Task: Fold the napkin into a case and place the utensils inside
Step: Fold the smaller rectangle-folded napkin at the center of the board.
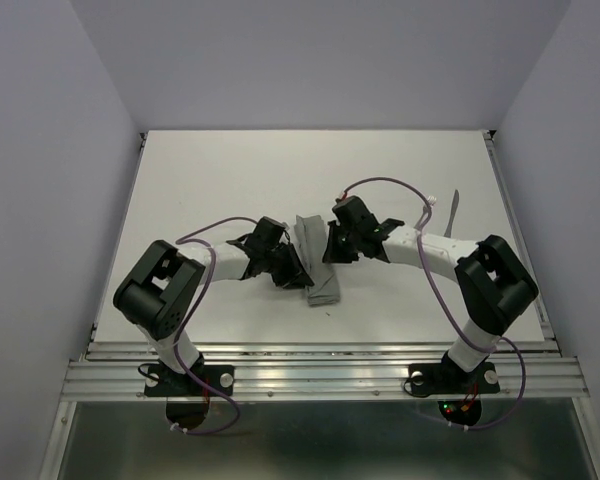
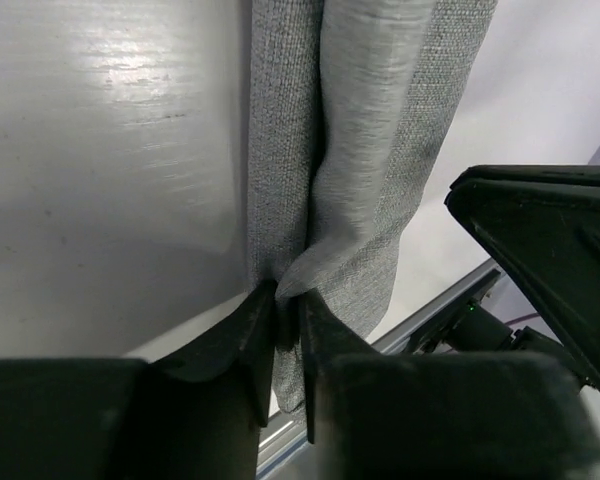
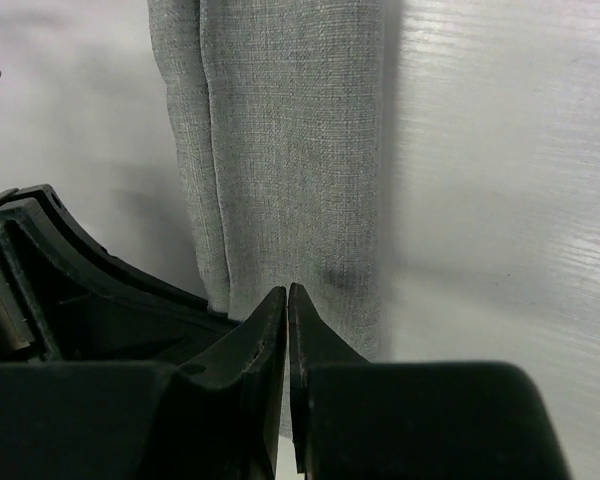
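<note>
Top external: left end effector [image 1: 283, 268] sits at the left edge of the napkin [image 1: 322, 285], jaws barely parted around a fold; can't tell if it's gripped. Napkin is a narrow folded strip in the middle of the worktop [image 1: 230, 180]. Right end effector [image 1: 333, 248] is pressed together, empty above the napkin. One slim utensil [image 1: 450, 210] lies far right, well apart.
</note>
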Motion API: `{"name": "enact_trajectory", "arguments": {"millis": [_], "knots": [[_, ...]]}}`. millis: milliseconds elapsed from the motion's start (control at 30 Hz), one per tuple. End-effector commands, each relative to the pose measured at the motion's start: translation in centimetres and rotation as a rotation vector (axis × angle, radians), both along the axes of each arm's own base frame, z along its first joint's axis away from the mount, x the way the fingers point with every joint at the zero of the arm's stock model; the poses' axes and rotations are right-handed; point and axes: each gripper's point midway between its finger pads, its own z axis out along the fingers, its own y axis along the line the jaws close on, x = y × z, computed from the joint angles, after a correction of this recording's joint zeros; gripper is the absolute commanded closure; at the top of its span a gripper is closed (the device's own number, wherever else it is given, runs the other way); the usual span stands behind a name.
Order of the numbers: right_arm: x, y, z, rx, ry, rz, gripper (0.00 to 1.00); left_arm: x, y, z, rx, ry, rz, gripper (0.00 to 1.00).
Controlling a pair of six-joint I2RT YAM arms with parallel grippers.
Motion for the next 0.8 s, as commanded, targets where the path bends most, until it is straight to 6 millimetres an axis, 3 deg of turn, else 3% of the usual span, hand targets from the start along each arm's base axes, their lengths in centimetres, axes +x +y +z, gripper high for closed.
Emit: {"name": "enact_trajectory", "arguments": {"millis": [0,33,133,500,600,767], "knots": [[-0.3,1.2,2.5,0.041,-0.035,0.027,0.91,0.6,-0.1,1.8,-0.001,-0.048,-0.002,0.69],[-0.3,1.2,2.2,0.036,-0.027,0.029,0.91,0.7,0.0,2.0,0.008,-0.055,-0.005,0.68],[-1.4,1.5,1.2,0.020,-0.006,0.049,0.90,0.8,0.4,2.5,0.038,-0.076,-0.026,0.48],[-2.3,-0.9,-3.9,-0.134,0.033,0.052,0.92,2.1,2.9,4.8,0.158,-0.145,-0.022,0.49],[-2.2,-1.0,-3.3,-0.137,0.012,0.070,0.92,3.4,4.6,5.7,0.173,-0.174,0.017,0.49],[-1.7,0.4,0.9,-0.070,-0.095,0.108,0.90,6.2,7.6,7.0,0.201,-0.216,0.094,0.50]]}}
